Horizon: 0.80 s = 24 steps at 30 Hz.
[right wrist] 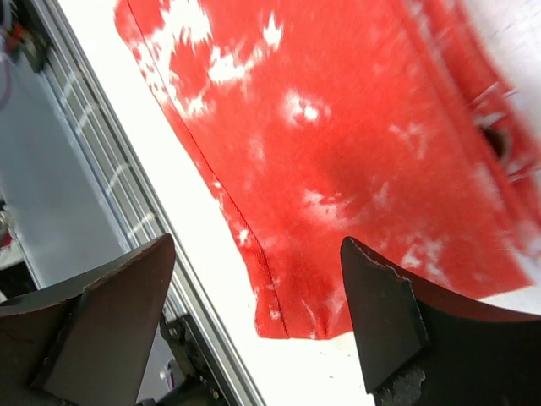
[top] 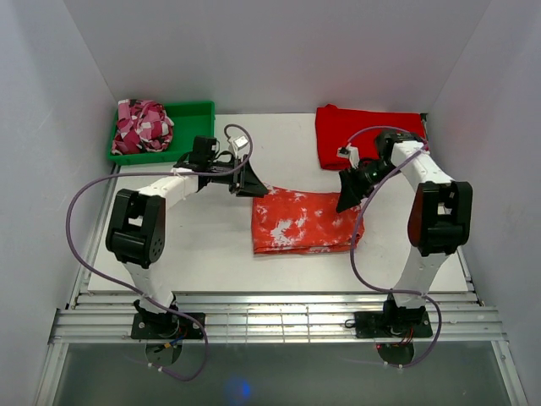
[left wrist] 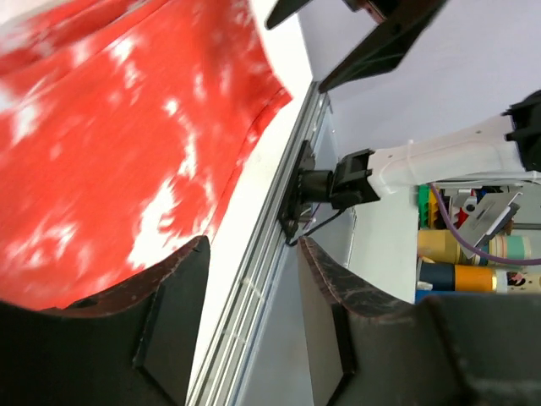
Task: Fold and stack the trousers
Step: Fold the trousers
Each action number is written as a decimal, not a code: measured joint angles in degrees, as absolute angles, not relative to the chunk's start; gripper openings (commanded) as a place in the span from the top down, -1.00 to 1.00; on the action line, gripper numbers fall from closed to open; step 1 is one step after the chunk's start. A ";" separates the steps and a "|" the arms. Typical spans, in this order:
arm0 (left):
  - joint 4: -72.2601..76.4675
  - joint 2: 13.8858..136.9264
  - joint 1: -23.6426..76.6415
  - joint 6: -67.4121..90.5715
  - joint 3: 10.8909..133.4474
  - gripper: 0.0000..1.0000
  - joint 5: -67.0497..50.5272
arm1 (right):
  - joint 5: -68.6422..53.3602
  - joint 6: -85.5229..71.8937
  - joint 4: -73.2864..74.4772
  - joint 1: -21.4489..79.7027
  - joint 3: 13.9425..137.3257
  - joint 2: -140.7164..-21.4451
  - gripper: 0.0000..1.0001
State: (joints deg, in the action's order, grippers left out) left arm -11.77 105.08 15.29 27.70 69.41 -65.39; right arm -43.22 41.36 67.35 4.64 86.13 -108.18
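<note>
The trousers [top: 300, 222] lie folded on the counter [top: 203, 245], their long axis left to right, and you have the left end effector [top: 253, 183] beside their far left corner and the right end effector [top: 348, 196] over their right end, both released and empty.

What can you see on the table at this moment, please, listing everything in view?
trousers: one, orange-red with white splotches, folded at the table's centre.
folded cloth: one, plain red, far right corner.
bin: one, green, far left corner.
patterned cloth: one bundle, pink and white, inside the bin.
table: one, white, under everything.
left gripper: one, black, open, by the trousers' far left corner.
right gripper: one, black, open, over the trousers' right edge.
</note>
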 measured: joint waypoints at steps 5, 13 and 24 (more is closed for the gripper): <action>-1.32 107.37 18.02 35.88 70.48 -0.15 -63.55 | -50.11 38.83 66.96 0.69 93.71 -114.30 -0.69; 2.79 127.02 15.68 41.08 76.25 -0.15 -59.40 | -54.70 32.86 62.92 -3.46 100.03 -133.34 -0.60; -10.94 125.38 11.70 27.40 87.81 -0.46 -58.35 | -48.73 32.23 62.37 -6.07 108.14 -127.44 -0.63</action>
State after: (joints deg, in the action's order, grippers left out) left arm -10.94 125.38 11.70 27.40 87.81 -58.35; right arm -48.73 32.23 62.37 -6.07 108.14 -127.44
